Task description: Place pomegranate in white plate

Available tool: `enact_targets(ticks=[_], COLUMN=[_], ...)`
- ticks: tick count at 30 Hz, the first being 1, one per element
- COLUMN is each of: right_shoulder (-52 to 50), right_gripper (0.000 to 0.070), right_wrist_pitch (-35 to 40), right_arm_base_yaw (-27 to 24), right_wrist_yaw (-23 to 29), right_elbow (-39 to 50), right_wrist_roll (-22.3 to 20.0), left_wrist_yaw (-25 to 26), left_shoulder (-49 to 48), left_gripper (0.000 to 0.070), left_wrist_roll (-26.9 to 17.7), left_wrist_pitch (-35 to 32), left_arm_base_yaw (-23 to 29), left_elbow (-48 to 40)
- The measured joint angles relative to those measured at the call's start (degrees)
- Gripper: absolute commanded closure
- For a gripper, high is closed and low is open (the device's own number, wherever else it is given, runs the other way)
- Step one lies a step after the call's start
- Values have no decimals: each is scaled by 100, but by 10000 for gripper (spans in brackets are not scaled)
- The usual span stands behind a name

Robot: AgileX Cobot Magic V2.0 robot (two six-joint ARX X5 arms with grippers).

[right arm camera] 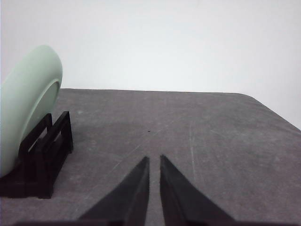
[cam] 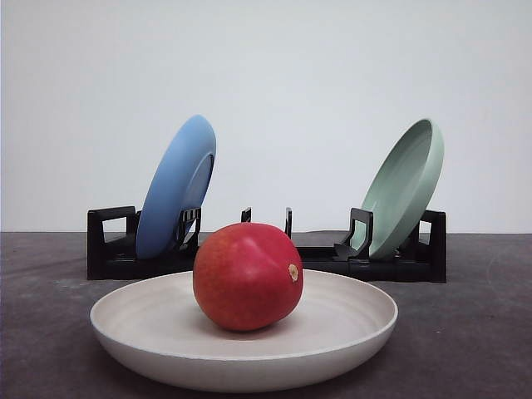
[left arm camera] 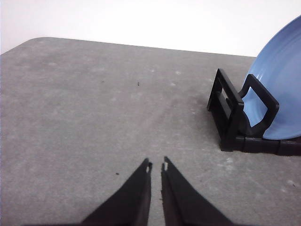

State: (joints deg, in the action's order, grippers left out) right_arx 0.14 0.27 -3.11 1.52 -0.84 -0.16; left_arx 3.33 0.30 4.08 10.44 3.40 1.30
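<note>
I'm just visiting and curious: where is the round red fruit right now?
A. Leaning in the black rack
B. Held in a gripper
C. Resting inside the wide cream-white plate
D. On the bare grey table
C: in the front view the round red pomegranate sits inside the wide cream-white plate.

My front camera sits low, near the worktop (cam: 465, 332), facing the rack (cam: 108, 249) at the back. My wrist cameras look forward over each end effector; each shares one rack end with the front view.
</note>
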Motion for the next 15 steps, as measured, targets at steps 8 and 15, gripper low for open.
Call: enact_targets(ticks=[8, 15], right_shoulder=[0, 0], right_gripper=[662, 662], right_wrist_pitch=[0, 0], right_arm_base_yaw=[0, 0], right_wrist_yaw=[0, 0], right_elbow=[0, 0], right_wrist_roll=[0, 0], left_wrist_yaw=[0, 0], left_shoulder=[0, 0], left_gripper=[678, 678], left_wrist_roll=[0, 0], left_wrist_pitch=[0, 0], left_arm_base_yaw=[0, 0], left_elbow=[0, 0])
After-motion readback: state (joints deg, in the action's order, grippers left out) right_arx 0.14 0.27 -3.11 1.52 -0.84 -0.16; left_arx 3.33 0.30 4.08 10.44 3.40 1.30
